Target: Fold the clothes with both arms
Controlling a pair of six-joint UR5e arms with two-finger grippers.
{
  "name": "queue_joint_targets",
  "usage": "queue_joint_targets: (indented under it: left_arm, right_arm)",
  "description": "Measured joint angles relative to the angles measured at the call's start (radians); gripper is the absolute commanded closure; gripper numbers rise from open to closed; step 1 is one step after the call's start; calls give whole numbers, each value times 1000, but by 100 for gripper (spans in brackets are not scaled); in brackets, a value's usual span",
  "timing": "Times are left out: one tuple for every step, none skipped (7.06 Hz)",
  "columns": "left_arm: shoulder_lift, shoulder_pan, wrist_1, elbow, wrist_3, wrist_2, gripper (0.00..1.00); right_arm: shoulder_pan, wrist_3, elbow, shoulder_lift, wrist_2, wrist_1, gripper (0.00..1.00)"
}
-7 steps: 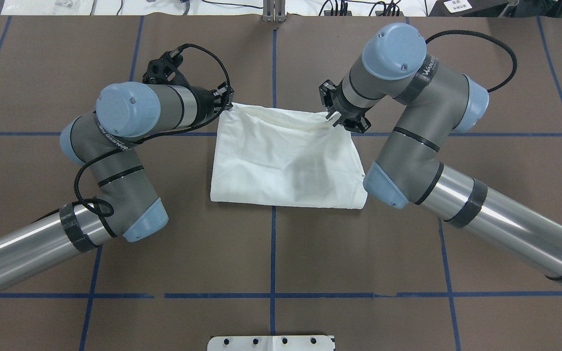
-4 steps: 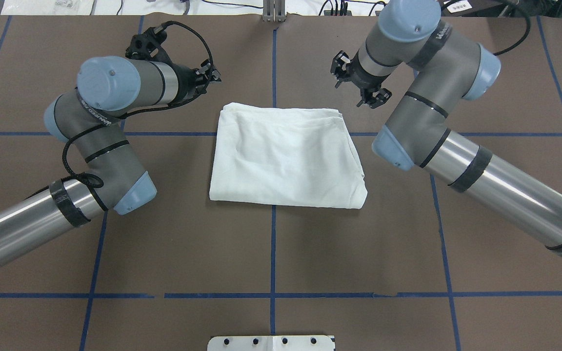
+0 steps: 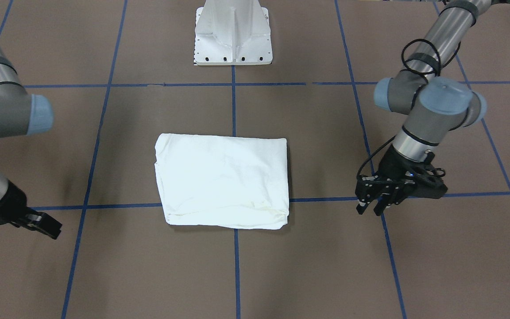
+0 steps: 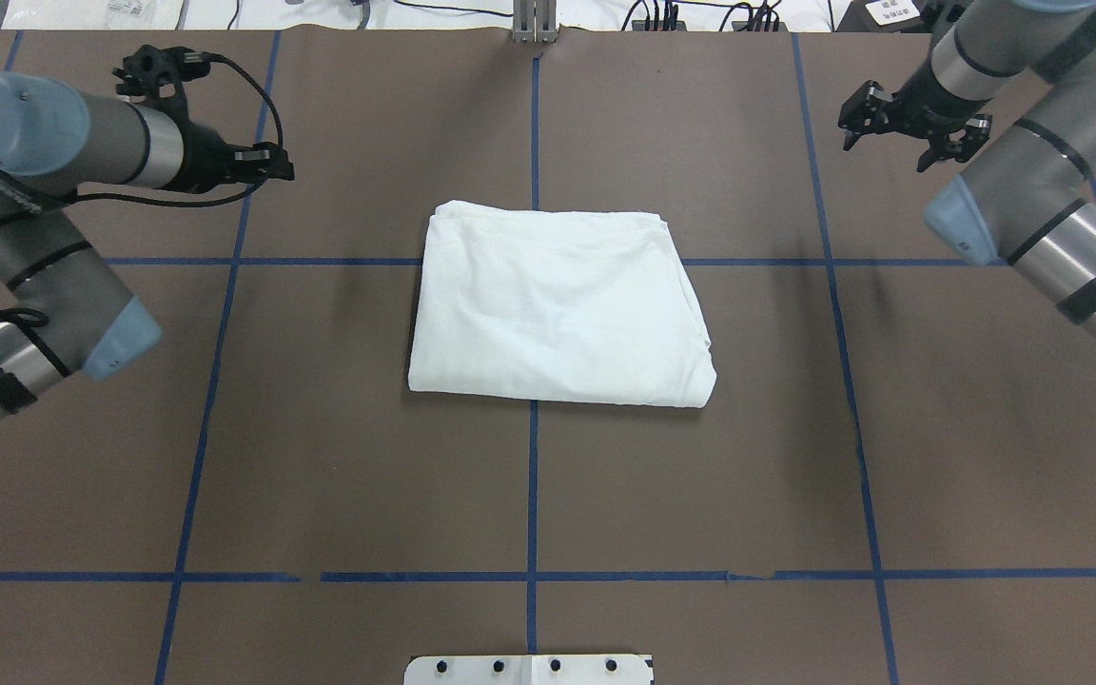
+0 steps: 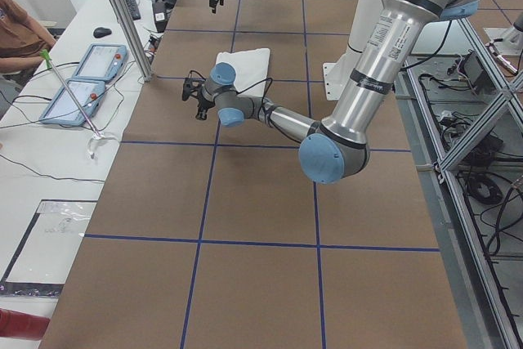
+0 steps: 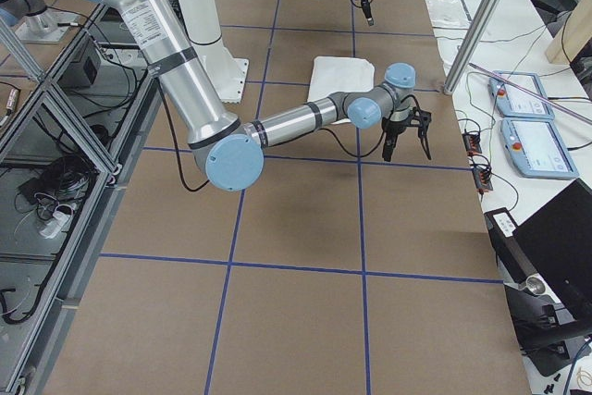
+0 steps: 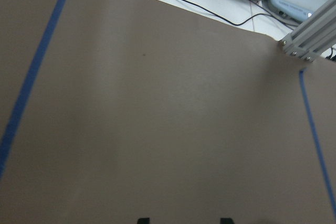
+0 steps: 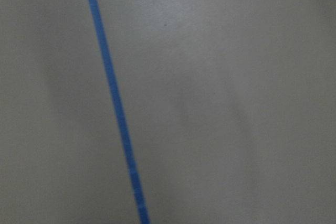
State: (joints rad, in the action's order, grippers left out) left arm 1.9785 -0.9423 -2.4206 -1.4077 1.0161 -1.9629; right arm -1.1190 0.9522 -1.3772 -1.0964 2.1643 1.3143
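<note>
fingers of the left gripper and the right gripper are spread apart and empty, well clear of the folded white shirt on the table.

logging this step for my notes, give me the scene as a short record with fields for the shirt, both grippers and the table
garment: white folded shirt, flat rectangle at table centre, no print showing
left arm: black two-finger left gripper, open, empty, clear of the shirt
right arm: black two-finger right gripper, open, empty, clear of the shirt
surface: brown table with blue tape grid
fold: looks finished
</note>
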Motion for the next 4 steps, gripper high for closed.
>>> queue_joint_targets:
  left_arm:
    - [-63, -89, 1, -24, -173, -92, 45]
    - [-130, -193, 8, -53, -369, -178, 45]
    - [-180, -299, 31, -68, -540, -253, 45]
    - [-218, -402, 92, -82, -712, -302, 45]
  right_arm:
    - [-78, -162, -1, -49, 57, 0, 0]
    - [-160, -342, -1, -93, 103, 4, 0]
    - [-230, -503, -1, -134, 125, 11, 0]
    - [-283, -639, -1, -186, 138, 15, 0]
